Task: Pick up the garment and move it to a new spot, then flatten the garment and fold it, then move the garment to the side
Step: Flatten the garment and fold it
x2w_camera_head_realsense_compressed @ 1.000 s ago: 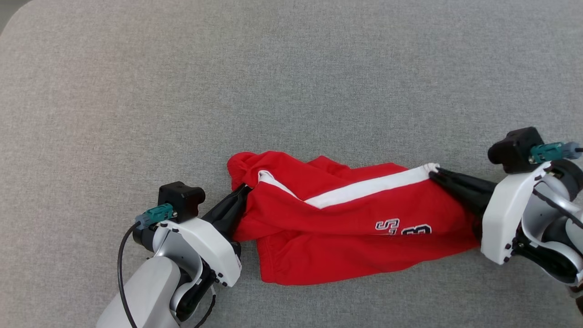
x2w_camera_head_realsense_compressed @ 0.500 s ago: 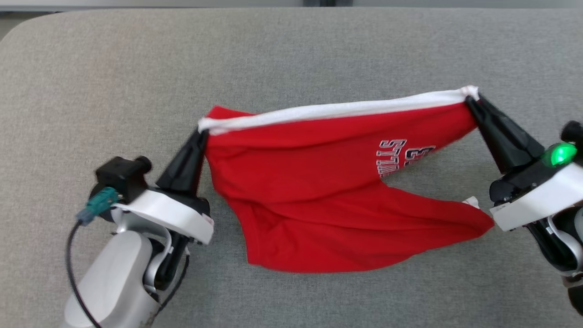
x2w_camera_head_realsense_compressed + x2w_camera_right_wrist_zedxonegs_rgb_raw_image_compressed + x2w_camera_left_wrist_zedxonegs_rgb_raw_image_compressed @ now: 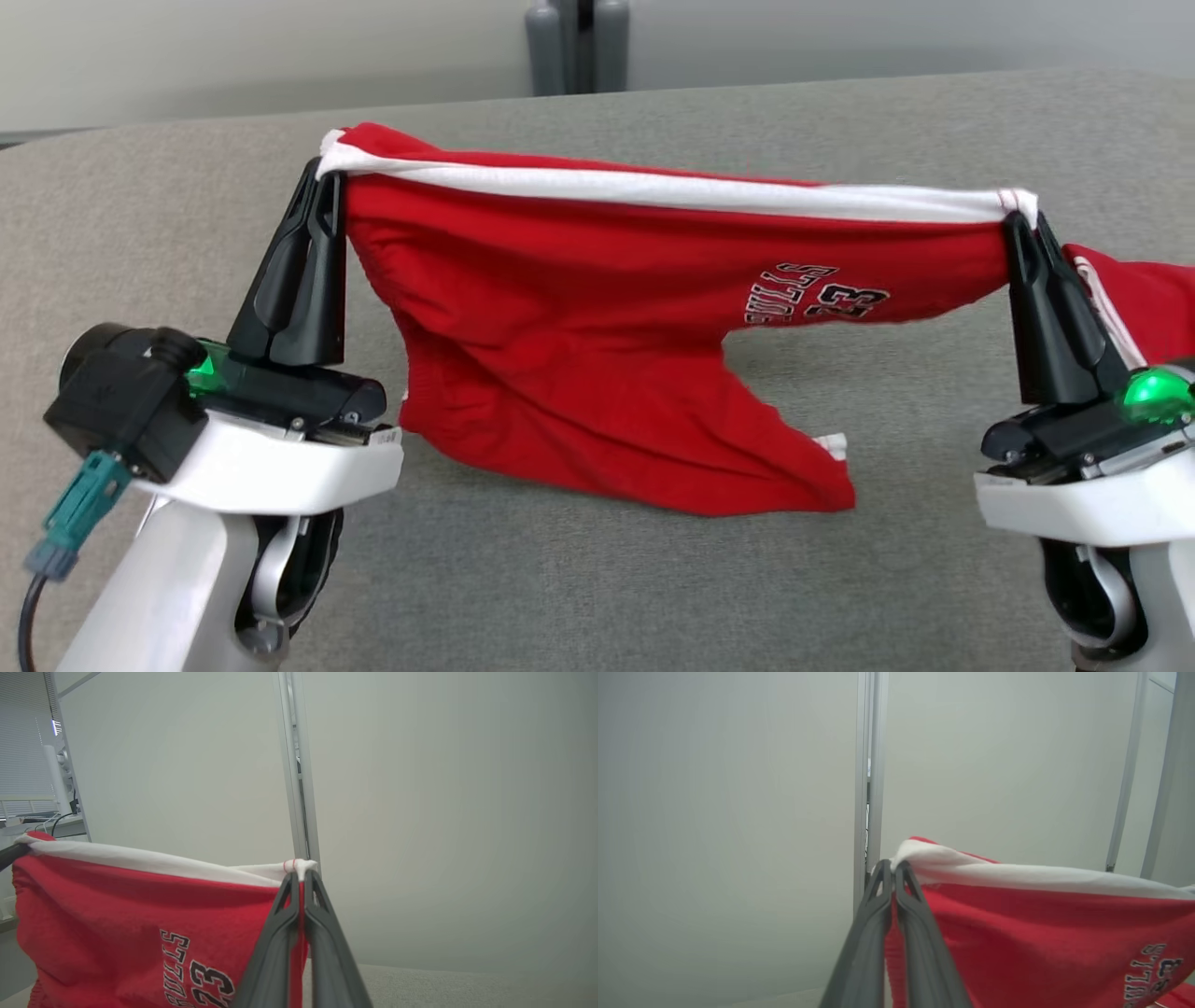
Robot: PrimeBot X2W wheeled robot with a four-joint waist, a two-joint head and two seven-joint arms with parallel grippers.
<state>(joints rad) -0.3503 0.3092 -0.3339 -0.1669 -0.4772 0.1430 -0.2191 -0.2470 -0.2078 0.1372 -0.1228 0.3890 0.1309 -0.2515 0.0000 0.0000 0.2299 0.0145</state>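
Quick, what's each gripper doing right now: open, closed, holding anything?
Left gripper: closed, holding one end of the red garment by its white edge.
Right gripper: closed, holding the other end of that edge.

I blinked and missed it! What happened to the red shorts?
The left pincer and right pincer rose and spread apart, lifting the crumpled red shorts up from the grey table; they now hang stretched along the white stripe. Both grips stayed on the same ends.

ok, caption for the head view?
Left fingers and right fingers hold red shorts by the white stripe over a grey surface.
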